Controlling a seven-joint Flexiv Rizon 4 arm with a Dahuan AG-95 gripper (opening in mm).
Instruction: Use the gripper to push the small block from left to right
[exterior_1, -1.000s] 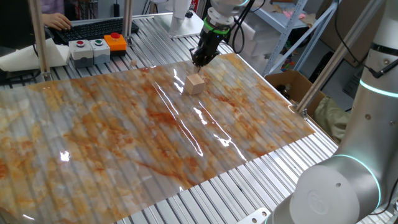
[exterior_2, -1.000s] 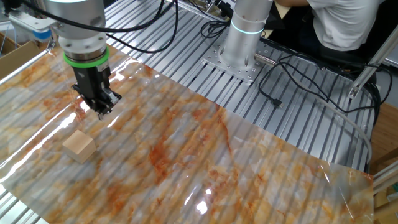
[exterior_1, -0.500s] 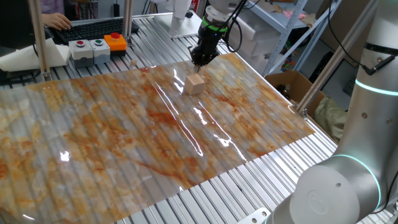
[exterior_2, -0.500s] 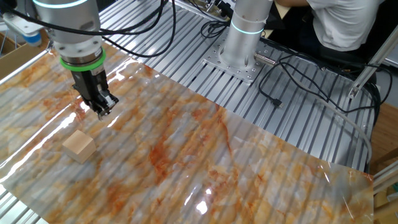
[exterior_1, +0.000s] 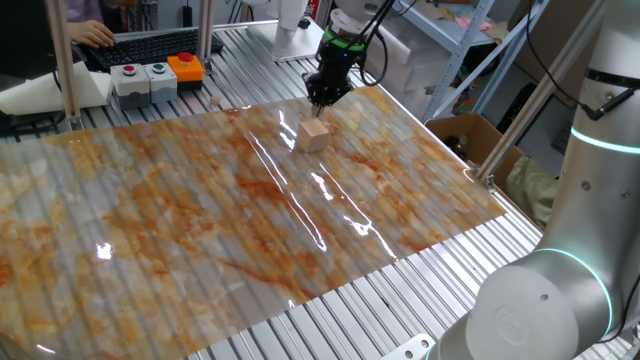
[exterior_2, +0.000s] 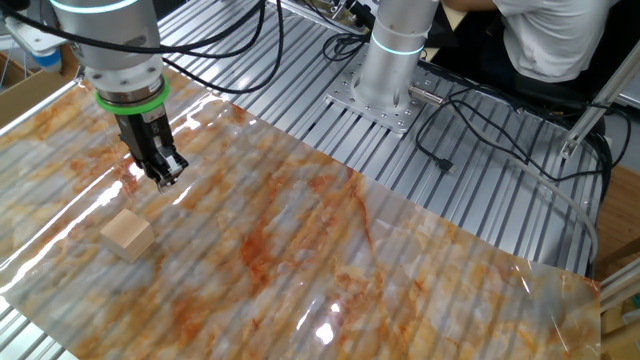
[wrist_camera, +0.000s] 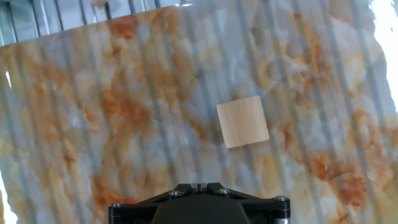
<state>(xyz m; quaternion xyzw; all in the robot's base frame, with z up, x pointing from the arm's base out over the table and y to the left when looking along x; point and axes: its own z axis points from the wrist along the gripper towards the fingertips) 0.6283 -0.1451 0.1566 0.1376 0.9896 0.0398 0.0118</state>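
Observation:
The small block (exterior_1: 314, 135) is a pale tan wooden cube lying on the marbled orange-grey sheet (exterior_1: 200, 210). It also shows in the other fixed view (exterior_2: 127, 236) and in the hand view (wrist_camera: 242, 121). The gripper (exterior_1: 321, 99), black fingers under a green ring, hangs well above the sheet beyond the block, apart from it. In the other fixed view the gripper (exterior_2: 165, 181) is up and to the right of the block. Its fingers are together and hold nothing. In the hand view only the black gripper (wrist_camera: 199, 185) body shows at the bottom edge.
A grey button box (exterior_1: 145, 80) with an orange device (exterior_1: 186, 67) stands at the back left on the slatted metal table (exterior_1: 420, 290). A second robot arm base (exterior_2: 393, 60) stands by the sheet. A cardboard box (exterior_1: 470, 135) sits off the right edge. A person sits at a keyboard (exterior_1: 150, 45).
The gripper has turned slightly in place. The block has not moved.

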